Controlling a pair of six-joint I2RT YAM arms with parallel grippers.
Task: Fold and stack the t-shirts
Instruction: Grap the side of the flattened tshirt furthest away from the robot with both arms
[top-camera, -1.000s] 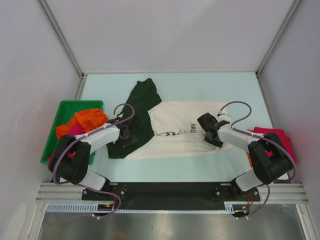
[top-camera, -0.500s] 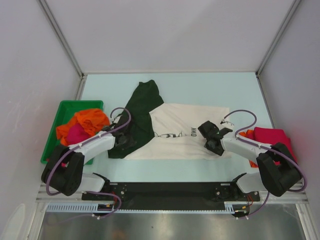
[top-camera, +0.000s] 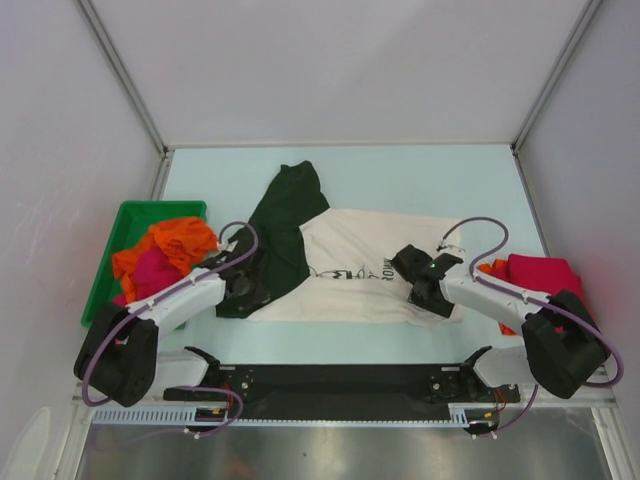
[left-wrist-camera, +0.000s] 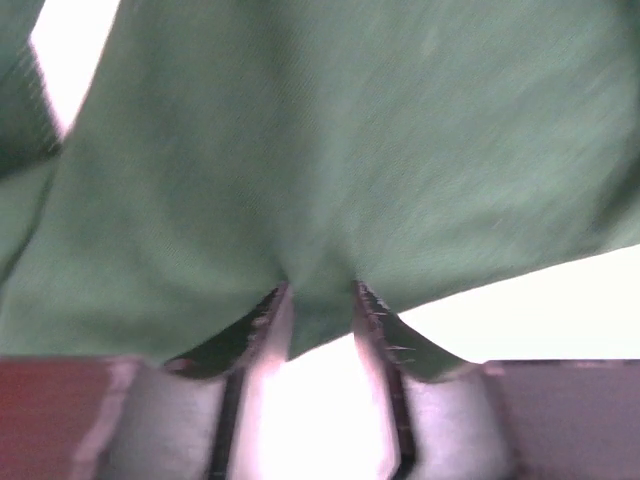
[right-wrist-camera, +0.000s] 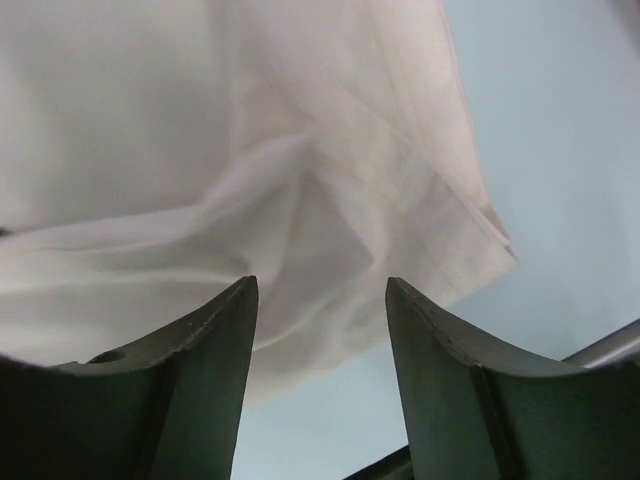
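The left gripper's fingers stand partly open over the edge of the dark green sleeve, with nothing caught between them. It looks to have let go of the sleeve's hem, though the wrist view is blurred and too close to be sure. The right gripper's fingers stand wide apart, released. The cream cloth's folded corner lies between and beneath them without being clamped.

From above, the cream t-shirt lies spread across the middle of the table, its printed side up. One green sleeve runs toward 11 o'clock. The left gripper sits at the shirt's 8 o'clock edge and the right gripper at its 4 o'clock corner.

At the table's 9 o'clock, a green bin holds an orange tee and a pink tee. A crimson tee lies at 3 o'clock.

The shirt is light, limp and thin, so it will probably sag and drag rather than hold any shape. Doubled hems and corners give the firmest hold. Both near corners likely need lifting together, or the fold will skew.
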